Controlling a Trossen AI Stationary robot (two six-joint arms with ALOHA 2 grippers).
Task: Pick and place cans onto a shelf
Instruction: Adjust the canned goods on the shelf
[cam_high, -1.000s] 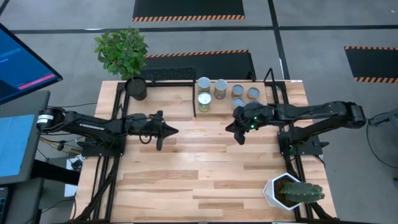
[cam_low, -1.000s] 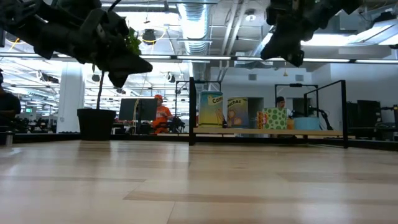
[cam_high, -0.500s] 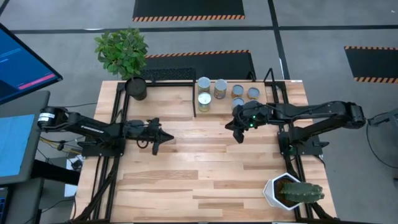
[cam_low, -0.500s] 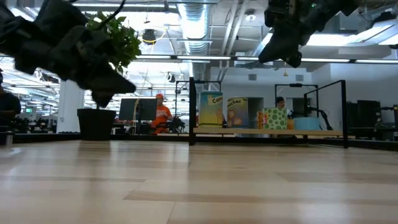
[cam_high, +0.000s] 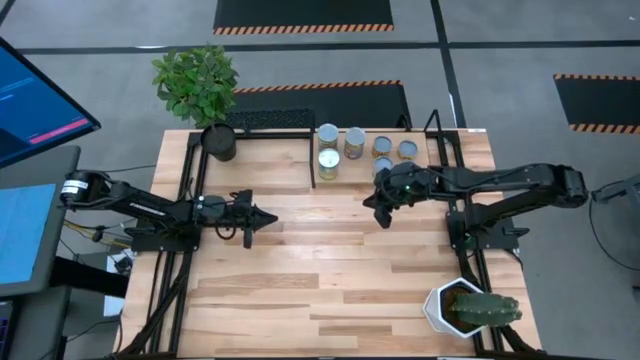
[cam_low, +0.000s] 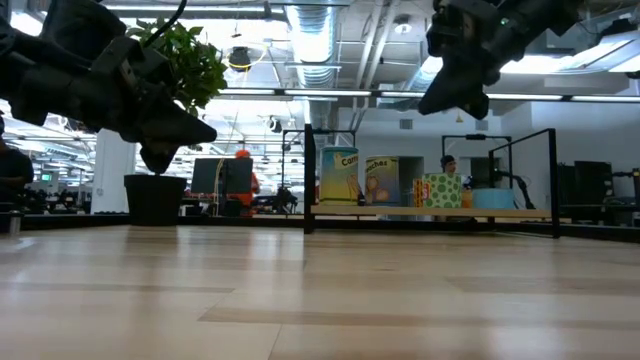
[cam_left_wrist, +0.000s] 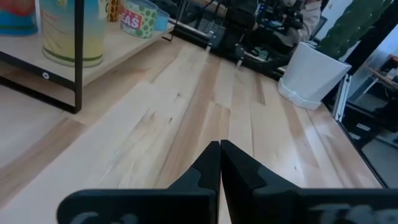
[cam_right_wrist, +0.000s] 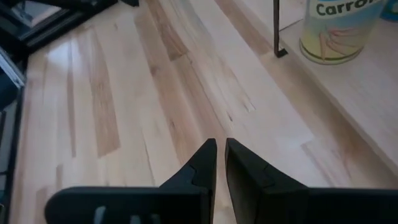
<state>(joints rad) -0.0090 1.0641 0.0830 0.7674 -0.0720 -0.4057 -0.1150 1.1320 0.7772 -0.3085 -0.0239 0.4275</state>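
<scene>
Light wooden bench (cam_high: 330, 270), bare mid-area; open workshop room behind. Six cans (cam_high: 328, 163) stand on the shelf (cam_high: 280, 160) at the far edge, beyond both fingertips. Left gripper (cam_high: 262, 218) and right gripper (cam_high: 384, 217) hover above the bench, the left shut, the right slightly open, holding nothing.

Light wood-plank worktop (cam_high: 330, 270) on grey floor (cam_high: 520, 30). Black mats (cam_high: 303, 14) with orange-striped edges lie beyond its far edge and to its right. A blue-lit monitor (cam_high: 35, 95) stands off its left side. Past the worktop, an open hall: exposed ceiling ducts (cam_low: 310, 45), strip lights, a person in orange (cam_low: 243, 180) far off.
</scene>
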